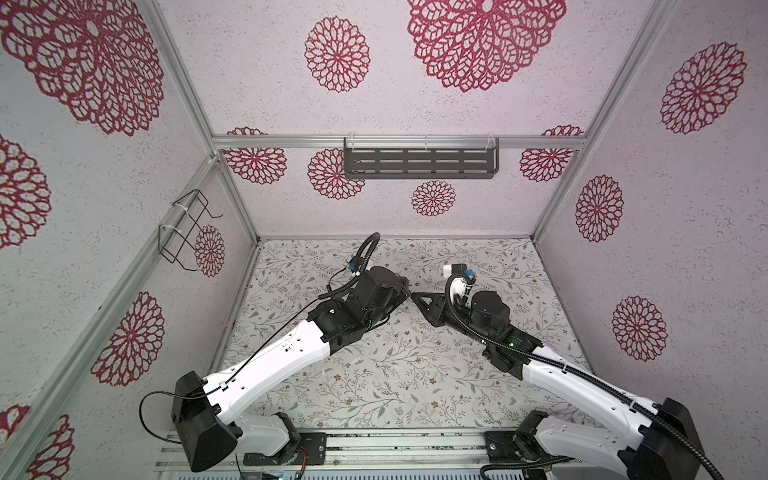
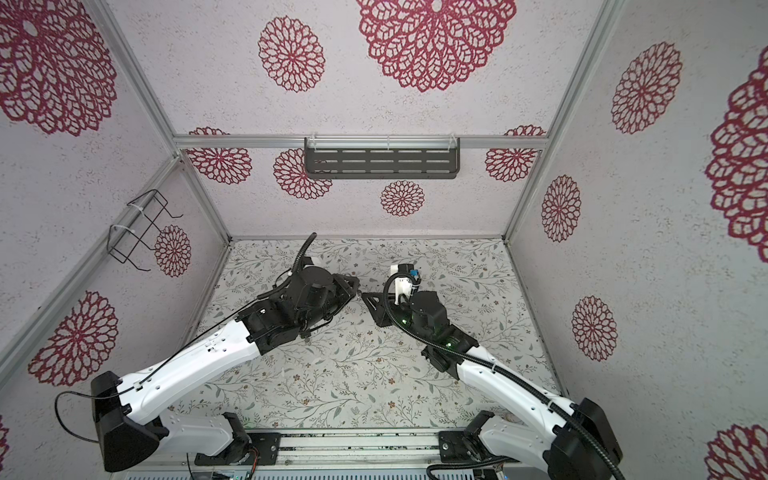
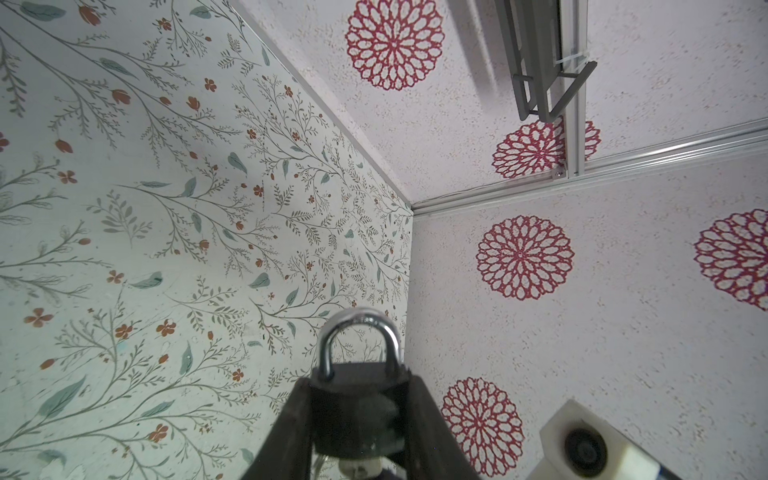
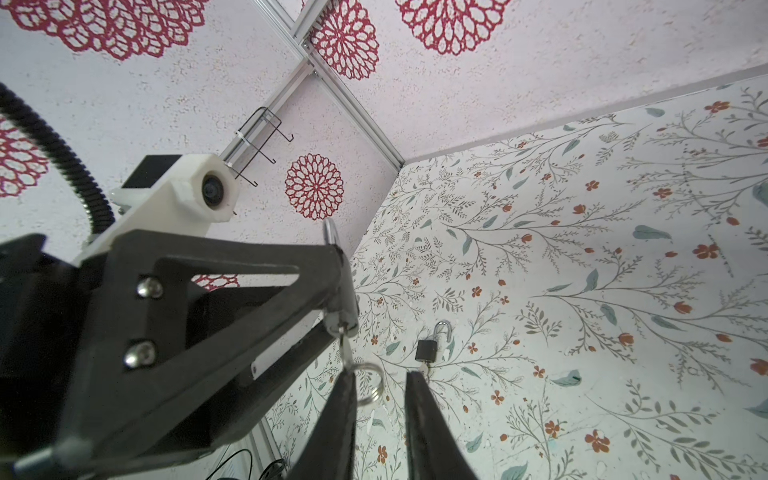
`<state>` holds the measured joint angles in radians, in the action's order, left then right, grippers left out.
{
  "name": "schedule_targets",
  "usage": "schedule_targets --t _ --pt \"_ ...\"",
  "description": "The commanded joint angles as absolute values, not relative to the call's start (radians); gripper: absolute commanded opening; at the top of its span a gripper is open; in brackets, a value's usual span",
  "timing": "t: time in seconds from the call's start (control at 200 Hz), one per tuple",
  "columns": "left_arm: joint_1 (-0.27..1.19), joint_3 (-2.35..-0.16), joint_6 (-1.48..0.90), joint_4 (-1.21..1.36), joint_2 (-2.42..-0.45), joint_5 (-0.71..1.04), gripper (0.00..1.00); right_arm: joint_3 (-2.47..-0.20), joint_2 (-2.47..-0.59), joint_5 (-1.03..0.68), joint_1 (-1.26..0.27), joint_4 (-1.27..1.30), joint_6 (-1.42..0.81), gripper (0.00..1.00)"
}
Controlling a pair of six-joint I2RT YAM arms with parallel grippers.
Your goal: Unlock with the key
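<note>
The left gripper [image 3: 357, 380] clamps a black padlock with silver shackle [image 3: 353, 415], its silver key [image 4: 345, 348] hanging just beside the narrowly parted right gripper [image 4: 379, 375].

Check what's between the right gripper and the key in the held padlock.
Only the key ring, hanging from the key under the padlock. The right wrist view shows it against one finger of the open right gripper.
</note>
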<state>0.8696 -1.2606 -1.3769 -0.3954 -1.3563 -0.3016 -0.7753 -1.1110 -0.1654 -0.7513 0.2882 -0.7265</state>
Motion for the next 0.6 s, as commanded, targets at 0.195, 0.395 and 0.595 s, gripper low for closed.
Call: schedule_targets --t 0.195,0.395,0.595 --pt "0.865 -1.273 -1.364 -0.366 -1.350 -0.302 0.00 -0.844 -1.127 -0.207 -0.746 0.347 -0.739 0.24" --pt "0.864 -1.271 -1.367 -0.366 -1.350 -0.299 0.00 -0.848 -1.126 -0.202 -0.744 0.343 -0.731 0.24" --pt "0.865 -1.272 -1.367 -0.352 -1.351 -0.292 0.00 -0.848 -1.137 -0.210 -0.742 0.339 -0.732 0.22"
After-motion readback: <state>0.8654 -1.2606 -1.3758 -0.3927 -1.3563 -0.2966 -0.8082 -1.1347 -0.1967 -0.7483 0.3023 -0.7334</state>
